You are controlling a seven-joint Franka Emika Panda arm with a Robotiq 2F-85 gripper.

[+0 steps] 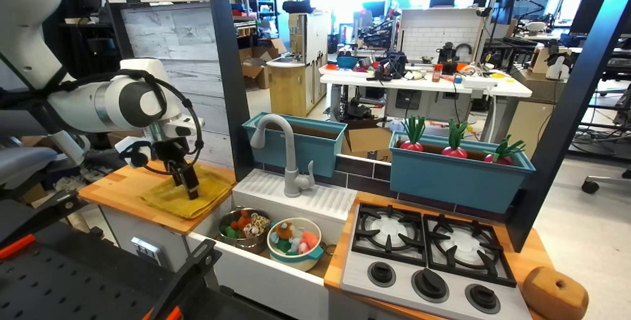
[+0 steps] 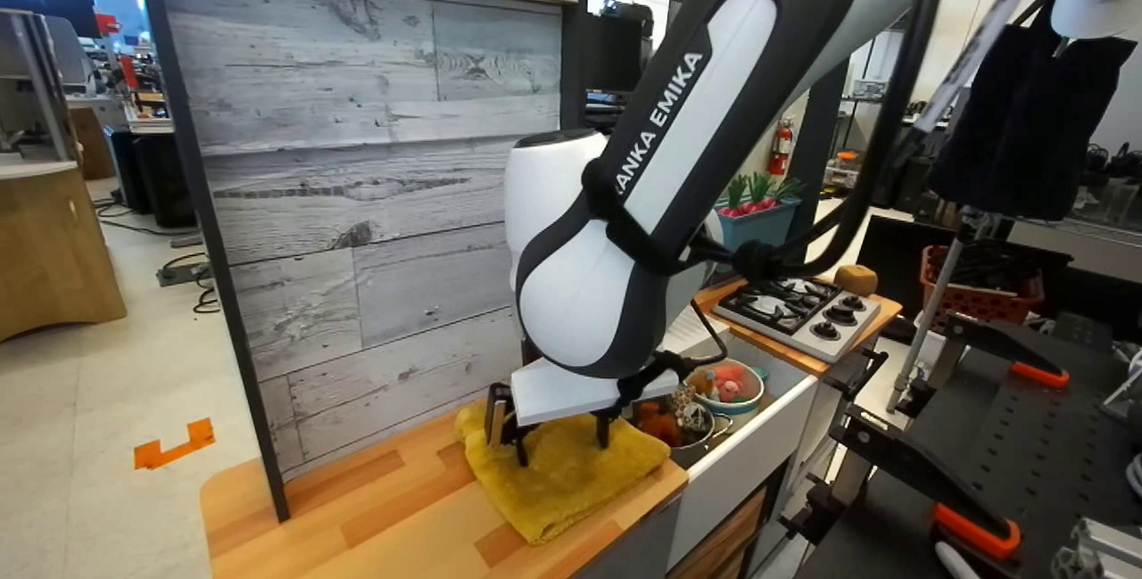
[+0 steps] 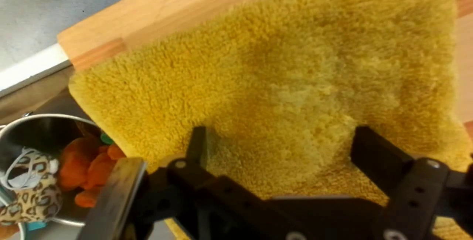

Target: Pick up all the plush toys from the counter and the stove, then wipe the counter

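Note:
My gripper (image 3: 281,129) stands open over a folded yellow cloth (image 3: 240,73), its fingers pointing down, nothing clasped between them. Whether the fingertips press into the cloth I cannot tell. The cloth lies on the wooden counter (image 2: 393,525), by the sink side. Plush toys sit in two pots in the sink: an orange one (image 3: 87,164) and a leopard-spotted one (image 3: 37,192) in the steel pot (image 1: 263,246), a coral one (image 1: 309,241) among others in the cream pot (image 1: 296,264). On the stove (image 1: 429,261) and the visible counter no plush toys show.
A grey faucet (image 1: 290,147) rises behind the sink. Teal planters, one (image 1: 453,177) with red-green plants, line the back. A brown block (image 1: 555,293) sits by the stove's right corner. A wood-look panel (image 2: 375,204) and dark post (image 1: 229,73) border the counter.

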